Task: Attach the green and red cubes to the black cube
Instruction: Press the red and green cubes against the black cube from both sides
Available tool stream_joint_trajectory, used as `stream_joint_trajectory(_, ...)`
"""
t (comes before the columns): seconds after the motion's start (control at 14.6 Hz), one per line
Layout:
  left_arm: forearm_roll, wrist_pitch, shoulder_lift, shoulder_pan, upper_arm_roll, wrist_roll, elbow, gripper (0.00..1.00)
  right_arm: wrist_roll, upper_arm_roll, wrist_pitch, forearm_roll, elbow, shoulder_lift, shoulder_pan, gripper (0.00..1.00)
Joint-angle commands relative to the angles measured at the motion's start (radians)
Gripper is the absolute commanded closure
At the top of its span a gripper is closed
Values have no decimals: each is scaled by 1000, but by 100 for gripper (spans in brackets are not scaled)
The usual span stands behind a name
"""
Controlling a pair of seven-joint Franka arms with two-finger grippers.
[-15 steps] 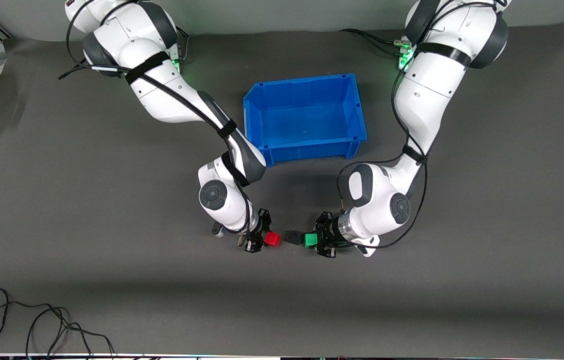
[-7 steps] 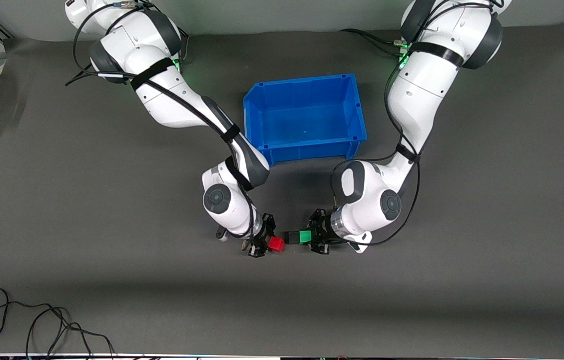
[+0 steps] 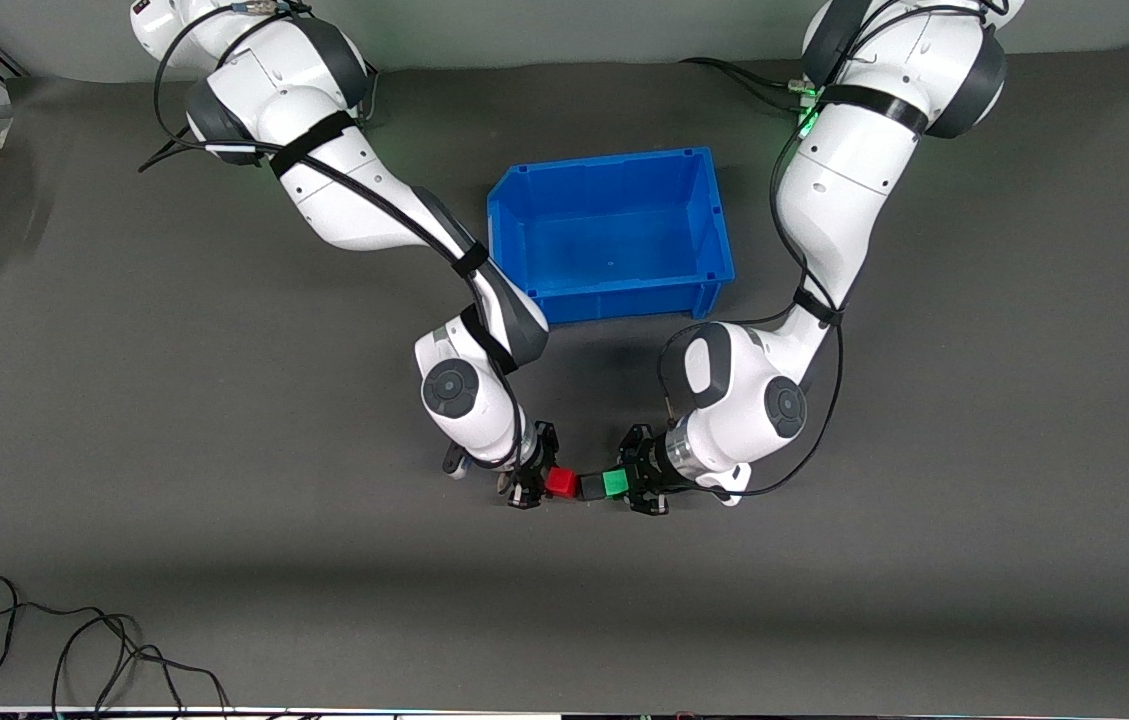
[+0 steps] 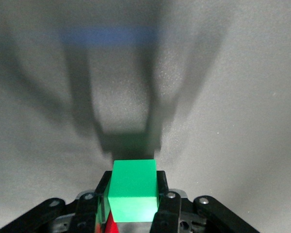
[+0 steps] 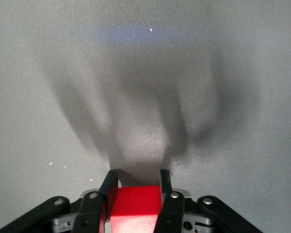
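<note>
Both hands are meeting over the table, right hand (image 3: 536, 478) gripping the red cube (image 3: 561, 483), left hand (image 3: 636, 484) gripping the green cube (image 3: 614, 483), so they should be squeezing straight inward on the black cube (image 3: 591, 487), faces kept flush.

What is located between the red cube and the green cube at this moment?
The black cube sits between the red cube and the green cube, close against both. The front view shows this; the wrist views do not show the black cube clearly.

The black cube (image 3: 591, 487) sits between the red cube (image 3: 561, 483), toward the right arm's end, and the green cube (image 3: 614, 483), toward the left arm's end, touching both. The row lies nearer the front camera than the bin (image 3: 709, 275). A cable (image 3: 74, 650) lies nearer still, at the right arm's end.
</note>
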Motion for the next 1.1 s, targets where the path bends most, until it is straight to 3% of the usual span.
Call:
stream_joint_trajectory(0.0,15,11,10,-30,17,-37,22,78,43,-7,-19,-23,35,27,16,100)
stream_joint_trajectory(0.14,35,9,10,-30,17,-35,22,76,45,-7,-19,-23,37,30,16,100)
stream_joint_trajectory(0.21,46,9,10,-30,17,-34,22,70,45,-7,-19,-23,37,30,16,100)
stream_joint_trajectory(0.27,58,9,10,-30,17,-26,22,35,48,-5,-19,-22,37,30,14,100)
stream_joint_trajectory(0.41,92,8,9,-27,15,-28,22,0,52,-5,-12,-22,38,31,14,100)
stream_joint_trajectory(0.69,129,-41,-17,2,22,-19,22,0,51,-5,-9,-22,41,44,11,100)
stream_joint_trajectory(0.89,181,-174,-60,82,22,1,20,0,51,-5,-9,-22,43,44,5,98)
stream_joint_trajectory(1.03,189,-263,-100,140,22,79,19,0,34,-7,-9,-22,43,44,2,45)
